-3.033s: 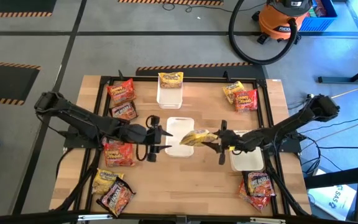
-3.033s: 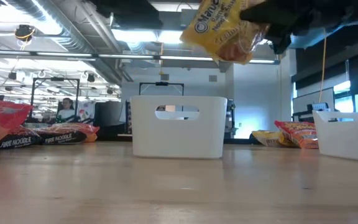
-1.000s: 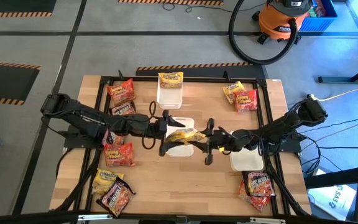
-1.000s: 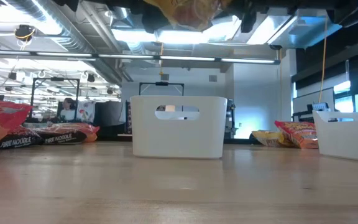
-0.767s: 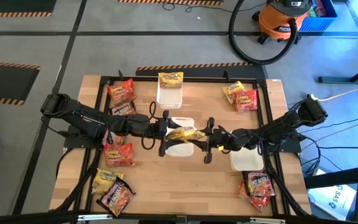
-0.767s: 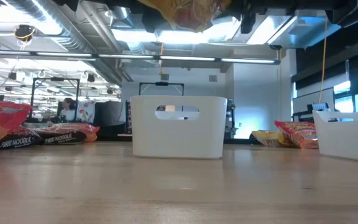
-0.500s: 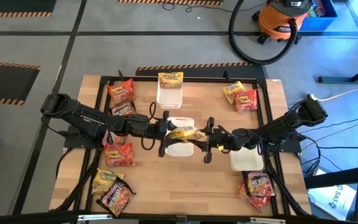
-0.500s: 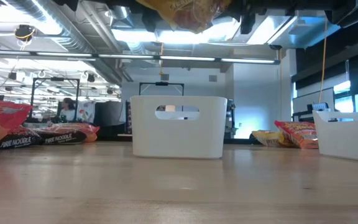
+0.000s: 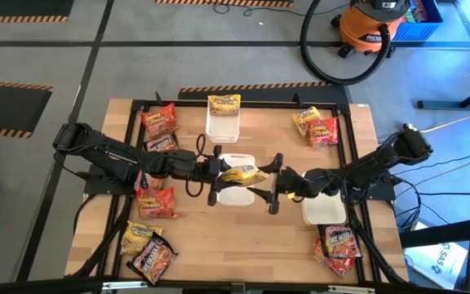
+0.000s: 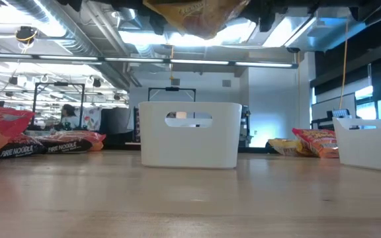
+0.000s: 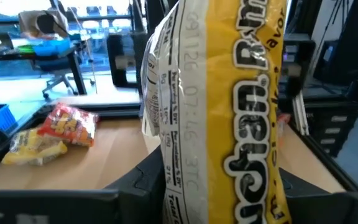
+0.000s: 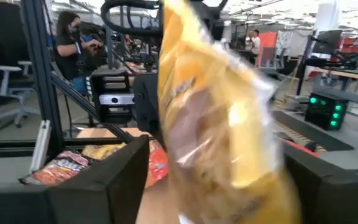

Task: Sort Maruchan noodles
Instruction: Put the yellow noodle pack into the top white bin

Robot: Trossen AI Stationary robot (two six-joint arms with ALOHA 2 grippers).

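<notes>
Now the left gripper (image 9: 216, 174) pinches the yellow packet (image 9: 240, 173) above the middle tray (image 9: 237, 194), while the right gripper (image 9: 274, 184) spreads wide, handing it over.

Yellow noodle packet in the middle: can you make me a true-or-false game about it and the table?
1. The yellow crinkly plastic noodle packet is up in the air between the left tool and the right tool. True.
2. The white rectangular tray at the table's far edge has nothing on it. False: another yellow packet lies across its far end.
3. An orange shop vacuum stands on the floor beyond the table. True.
4. Every packet on the wooden table is yellow. False: some are red-orange, like the red-orange packet near the far left corner.
</notes>
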